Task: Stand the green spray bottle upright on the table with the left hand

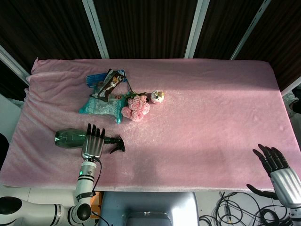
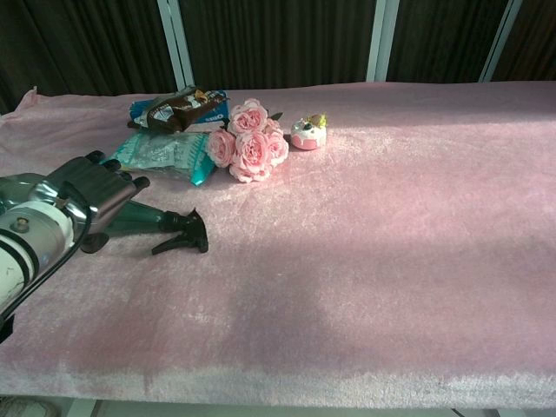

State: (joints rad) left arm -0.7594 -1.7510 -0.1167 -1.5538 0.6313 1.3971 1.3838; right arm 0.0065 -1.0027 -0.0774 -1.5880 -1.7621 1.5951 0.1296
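The green spray bottle (image 1: 68,138) lies on its side at the front left of the pink table (image 1: 211,108), its black trigger head (image 1: 115,142) pointing right. My left hand (image 1: 93,141) lies over the bottle's neck with fingers stretched across it and apart, not closed round it. In the chest view the same hand (image 2: 91,195) covers most of the bottle (image 2: 148,217), leaving the neck and the trigger head (image 2: 184,235) showing. My right hand (image 1: 275,165) hangs over the table's front right corner, fingers spread, holding nothing.
Behind the bottle lie a teal snack packet (image 1: 101,106), a brown chocolate-bar wrapper (image 1: 109,84) and a blue packet (image 1: 96,77). A bunch of pink roses (image 1: 136,107) and a small cupcake-like toy (image 1: 157,97) sit to their right.
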